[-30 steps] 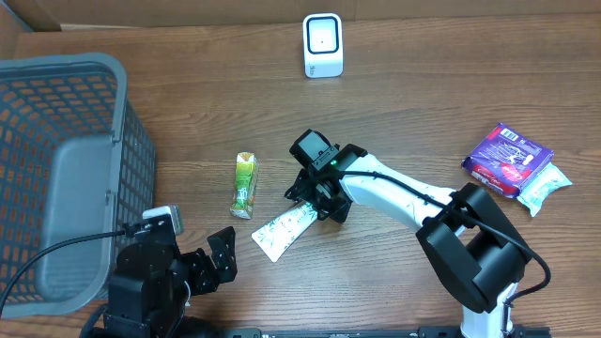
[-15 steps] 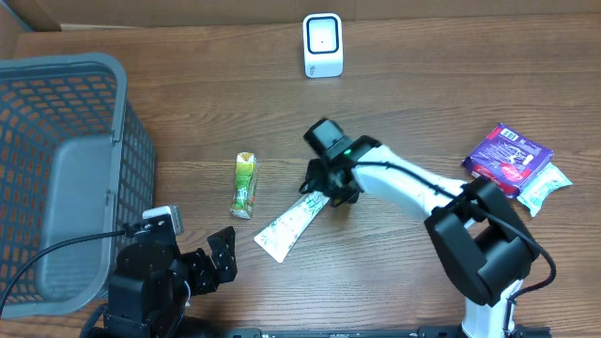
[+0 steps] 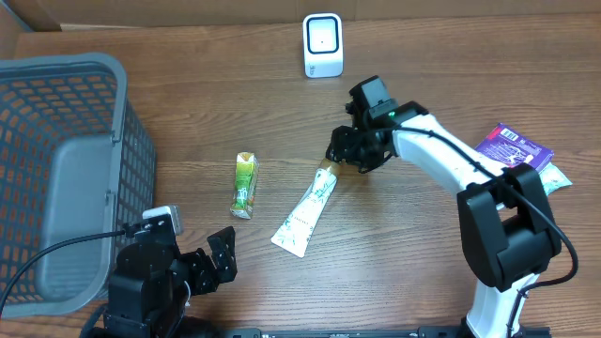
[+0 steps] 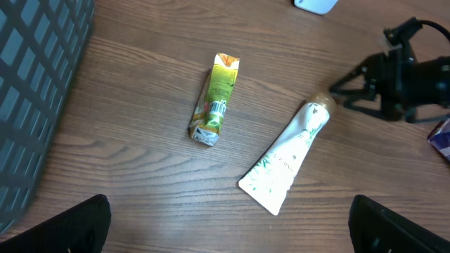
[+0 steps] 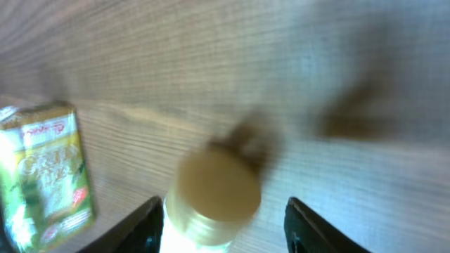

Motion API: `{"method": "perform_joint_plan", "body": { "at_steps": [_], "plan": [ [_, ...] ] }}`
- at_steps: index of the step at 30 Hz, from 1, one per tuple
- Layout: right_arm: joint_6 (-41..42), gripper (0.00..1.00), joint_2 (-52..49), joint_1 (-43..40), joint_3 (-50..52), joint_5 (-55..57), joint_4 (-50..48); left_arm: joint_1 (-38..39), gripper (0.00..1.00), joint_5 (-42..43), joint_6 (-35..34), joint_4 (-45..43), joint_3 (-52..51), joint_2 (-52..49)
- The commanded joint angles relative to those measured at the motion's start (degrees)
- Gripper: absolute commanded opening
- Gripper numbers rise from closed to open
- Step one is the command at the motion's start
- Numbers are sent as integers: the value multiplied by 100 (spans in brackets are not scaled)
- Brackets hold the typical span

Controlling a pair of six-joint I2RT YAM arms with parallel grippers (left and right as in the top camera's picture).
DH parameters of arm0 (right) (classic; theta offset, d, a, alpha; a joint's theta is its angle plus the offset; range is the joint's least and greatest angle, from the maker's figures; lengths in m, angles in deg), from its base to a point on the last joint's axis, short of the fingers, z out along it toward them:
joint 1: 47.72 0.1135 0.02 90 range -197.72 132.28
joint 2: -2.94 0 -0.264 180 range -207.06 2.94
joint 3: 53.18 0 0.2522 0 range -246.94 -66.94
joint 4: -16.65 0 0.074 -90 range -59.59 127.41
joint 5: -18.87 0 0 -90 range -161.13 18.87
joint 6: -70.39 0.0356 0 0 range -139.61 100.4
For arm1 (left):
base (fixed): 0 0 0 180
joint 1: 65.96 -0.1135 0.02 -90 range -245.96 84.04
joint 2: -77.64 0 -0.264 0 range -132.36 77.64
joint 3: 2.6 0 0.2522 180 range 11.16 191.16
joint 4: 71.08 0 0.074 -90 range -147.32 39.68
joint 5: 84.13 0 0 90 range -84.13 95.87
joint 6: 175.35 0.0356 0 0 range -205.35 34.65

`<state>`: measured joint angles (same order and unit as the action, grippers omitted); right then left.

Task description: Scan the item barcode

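Right gripper (image 3: 343,158) hangs low over the table (image 3: 188,113) with its fingers (image 5: 146,223) apart, one on each side of the tan cap (image 5: 214,188) of the white tube (image 3: 305,214); in the blurred wrist view they seem not to touch it yet. That tube lies flat near the middle of the table, its cap at the gripper and its crimped end pointing away from it. I judge it light, with a soft, slick body that would dent and sag if pinched mid-length. The stiff cap and shoulder look the soundest hold, though a round cap could twist between flat pads and the long body would droop from it. Left of the tube, and apart from it, lies a small green carton (image 3: 244,184). Farther off, the white scanner (image 3: 322,45) stands upright at the table's far edge.
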<state>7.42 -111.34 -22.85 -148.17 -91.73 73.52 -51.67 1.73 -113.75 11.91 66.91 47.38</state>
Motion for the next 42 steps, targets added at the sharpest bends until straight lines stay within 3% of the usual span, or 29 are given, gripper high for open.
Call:
{"method": "perform_joint_plan", "body": {
  "at_steps": [1, 6, 16, 26, 33, 38, 42],
  "plan": [
    [634, 56, 87, -42, -280, -833, 658, 0, 100, -74, 9, -4, -17, 33],
    [925, 57, 87, 109, -129, -949, 1032, 0, 100, -74, 9, -4, -17, 33],
    [1912, 60, 81, 791, 929, -844, -367, 0, 100, -74, 9, -4, -17, 33],
    [1943, 60, 81, 828, 1040, -341, -490, 0, 99, -74, 9, -4, -17, 33],
    [1182, 55, 81, 745, 1019, -343, -693, 0, 100, -74, 9, -4, -17, 33],
    [-92, 52, 81, 516, 809, -341, -664, 0, 100, -74, 9, -4, -17, 33],
    [-634, 47, 81, 365, 579, 52, -649, 0, 100, -74, 9, -4, -17, 33]
  ]
}}
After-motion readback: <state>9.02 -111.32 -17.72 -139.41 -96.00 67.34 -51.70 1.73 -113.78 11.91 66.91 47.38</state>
